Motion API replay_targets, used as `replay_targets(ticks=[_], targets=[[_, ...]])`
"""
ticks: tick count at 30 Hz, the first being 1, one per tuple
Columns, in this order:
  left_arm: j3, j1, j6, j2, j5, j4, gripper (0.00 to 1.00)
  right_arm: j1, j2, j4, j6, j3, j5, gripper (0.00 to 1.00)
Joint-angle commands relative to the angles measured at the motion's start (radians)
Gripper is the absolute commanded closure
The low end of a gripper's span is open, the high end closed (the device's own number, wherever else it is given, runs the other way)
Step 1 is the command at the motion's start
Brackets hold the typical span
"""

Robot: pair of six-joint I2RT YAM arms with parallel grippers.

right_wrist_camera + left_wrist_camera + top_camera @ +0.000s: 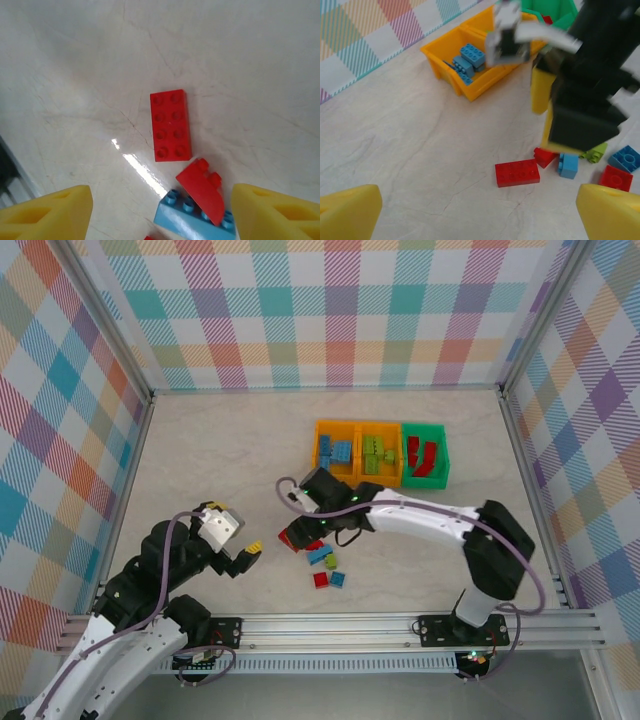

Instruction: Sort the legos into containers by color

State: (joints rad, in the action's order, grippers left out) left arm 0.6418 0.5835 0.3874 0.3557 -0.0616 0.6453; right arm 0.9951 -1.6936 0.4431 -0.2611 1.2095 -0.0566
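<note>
Red, blue and lime legos [325, 558] lie loose mid-table. The containers [340, 423] stand in a row at one o'clock of them: blue bricks in the left orange bin, lime in the middle one, red in the green bin [425, 427]. The right gripper [162, 212] hangs just above the pile with its jaws spread and empty, a flat red brick [171, 125] at its eight o'clock. At ten o'clock of the pile, the left gripper [480, 215] gapes wide, holding nothing.

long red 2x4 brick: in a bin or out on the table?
Out. The red brick lies flat, studs up, on the bare table, next to a smaller red piece.
</note>
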Motion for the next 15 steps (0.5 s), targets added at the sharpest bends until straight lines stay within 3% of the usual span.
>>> replay_targets(ticks=[1,8,15], targets=[[-0.011,-0.008,0.045,-0.012,-0.053,0.025,0.0,0.023,-0.089,0.003,0.029,0.078,0.033,0.25],[-0.021,-0.008,0.053,-0.027,-0.044,0.017,0.0,0.048,-0.306,0.042,0.06,0.202,0.098,0.29],[-0.025,-0.008,0.061,-0.037,-0.041,0.014,0.0,0.059,-0.363,0.042,0.051,0.23,0.111,0.55]])
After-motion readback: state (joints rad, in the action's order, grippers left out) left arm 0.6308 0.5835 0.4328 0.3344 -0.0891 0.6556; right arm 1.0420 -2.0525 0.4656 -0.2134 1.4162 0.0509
